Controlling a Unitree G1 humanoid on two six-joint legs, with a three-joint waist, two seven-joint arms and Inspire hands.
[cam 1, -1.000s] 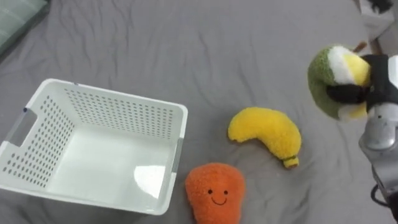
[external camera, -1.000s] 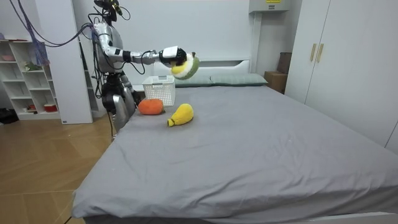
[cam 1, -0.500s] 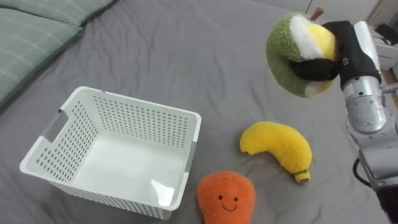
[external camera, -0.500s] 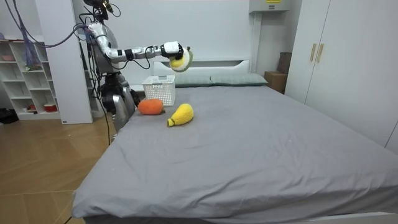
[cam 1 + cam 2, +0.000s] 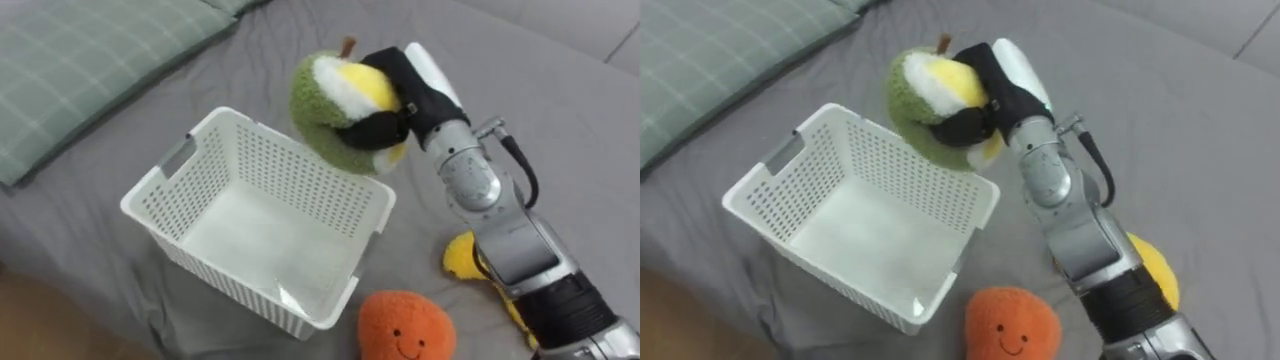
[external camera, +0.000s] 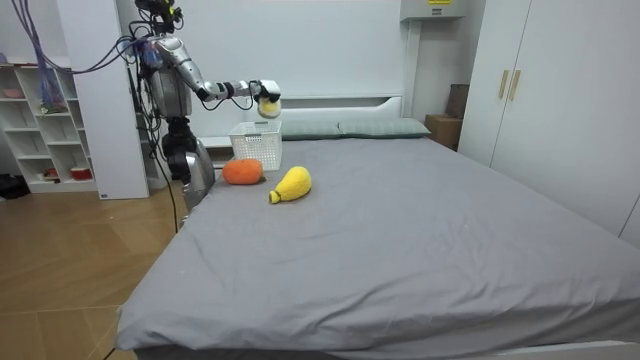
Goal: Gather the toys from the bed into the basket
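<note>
My right arm has swung to the left since a moment ago, taking the green and yellow plush toy (image 5: 335,105) from above the bare sheet to above the white basket (image 5: 255,160). My right hand (image 5: 420,95) has its dark fingers curled tight round the toy, which hangs in the air over the basket's far right rim (a small brown stem pokes up from its top). The basket sits on the grey bed (image 5: 560,110). The orange plush (image 5: 405,328) with its smiling face lies just beside the basket's near right corner. The yellow banana plush (image 5: 460,258) lies on the sheet, partly hidden behind my forearm. A green checked pillow (image 5: 80,60) lies beyond the basket to the left. In the room view I stand at the bed's corner on that view's left, arm stretched out over the basket.
</note>
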